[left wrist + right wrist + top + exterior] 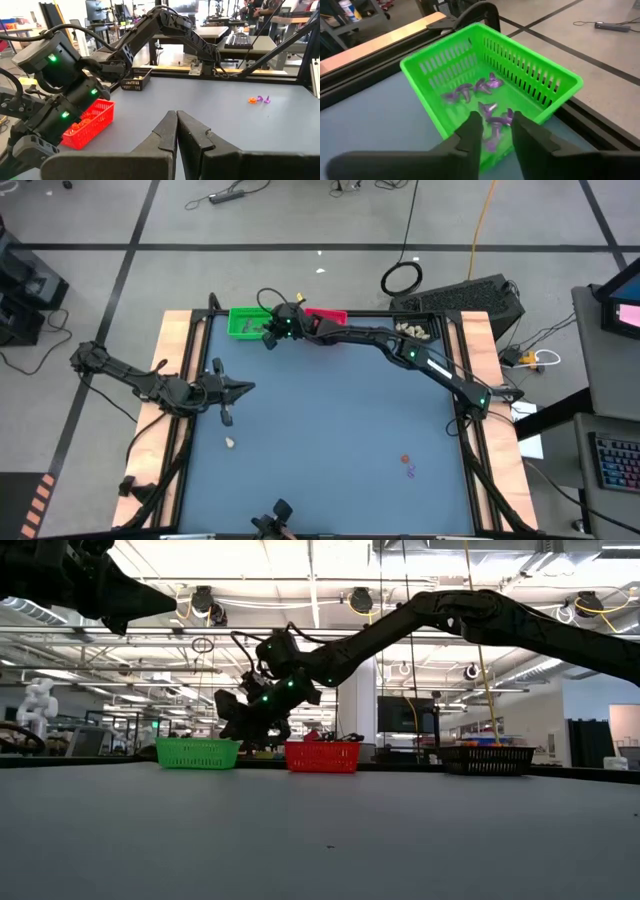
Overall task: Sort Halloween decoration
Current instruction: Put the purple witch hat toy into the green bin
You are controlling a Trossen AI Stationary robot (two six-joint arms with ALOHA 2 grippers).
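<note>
Several purple Halloween decoration trinkets (485,85) lie on the floor of the green tray (560,75) at the table's far edge. My right gripper (495,122) hovers open just above that tray (245,320), with nothing between its fingers. Loose on the table lie a cream trinket (230,443) at the near left, and an orange one (405,460) and a purple one (410,471) at the near right. My left gripper (245,387) waits shut at the table's left side, its fingertips (170,122) together and holding nothing.
A red tray (330,315) holding orange pieces (80,122) stands right of the green one, and a black tray (415,332) with cream pieces stands farther right along the far edge. The right arm (400,350) reaches across the far half of the table.
</note>
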